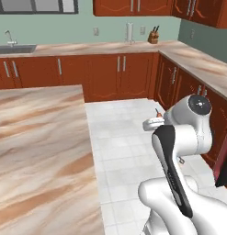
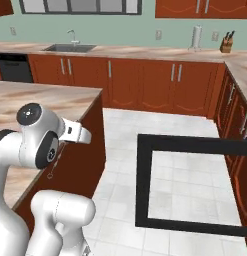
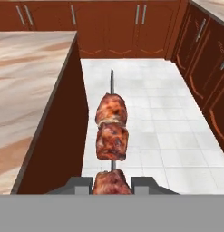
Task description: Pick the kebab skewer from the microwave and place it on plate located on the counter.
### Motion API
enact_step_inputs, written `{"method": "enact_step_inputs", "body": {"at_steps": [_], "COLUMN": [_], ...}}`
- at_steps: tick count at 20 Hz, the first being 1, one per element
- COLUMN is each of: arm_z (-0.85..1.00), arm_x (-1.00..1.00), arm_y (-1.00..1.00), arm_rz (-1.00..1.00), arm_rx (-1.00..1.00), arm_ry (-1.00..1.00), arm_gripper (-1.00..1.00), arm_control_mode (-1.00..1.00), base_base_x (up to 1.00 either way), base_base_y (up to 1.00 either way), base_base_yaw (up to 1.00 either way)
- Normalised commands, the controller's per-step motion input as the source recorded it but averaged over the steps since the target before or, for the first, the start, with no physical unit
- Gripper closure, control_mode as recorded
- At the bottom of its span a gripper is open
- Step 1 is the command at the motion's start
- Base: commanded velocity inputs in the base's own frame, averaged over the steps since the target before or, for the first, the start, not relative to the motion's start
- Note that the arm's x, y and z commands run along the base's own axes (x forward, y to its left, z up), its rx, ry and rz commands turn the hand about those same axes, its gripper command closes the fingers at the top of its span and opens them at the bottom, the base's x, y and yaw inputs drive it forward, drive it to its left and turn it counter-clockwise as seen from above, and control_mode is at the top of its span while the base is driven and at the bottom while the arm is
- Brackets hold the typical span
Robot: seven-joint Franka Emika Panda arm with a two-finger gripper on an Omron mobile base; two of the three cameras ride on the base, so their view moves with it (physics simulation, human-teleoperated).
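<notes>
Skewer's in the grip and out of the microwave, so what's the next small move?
Probably swing toward the counter. The gripper is shut on the kebab skewer, which hangs over the tiled floor beside the counter; the plate isn't in sight yet.

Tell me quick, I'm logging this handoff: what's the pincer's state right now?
Pincer: closed on the kebab skewer, held out over the floor beside the counter.

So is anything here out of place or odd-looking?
One thing: a black-framed door hangs open over the tiled floor, jutting into the walkway. The kebab skewer is in midair over the floor, clamped in the gripper, not on any counter. No spill or damage shows.
</notes>
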Motion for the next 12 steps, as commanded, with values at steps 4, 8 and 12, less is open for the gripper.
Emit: {"method": "enact_step_inputs", "body": {"at_steps": [4,8,12], "arm_z": [0.0,0.0,0.0], "arm_x": [0.0,0.0,0.0], "arm_y": [0.0,0.0,0.0], "arm_rz": [0.0,0.0,0.0], "arm_rx": [0.0,0.0,0.0], "arm_ry": [0.0,0.0,0.0], "arm_gripper": [1.0,1.0,1.0], "arm_control_mode": [1.0,1.0,1.0], "base_base_x": [0.77,0.67,0.71], "base_base_y": [-0.47,-0.44,-0.12], "base_base_yaw": [0.0,0.0,0.0]}}
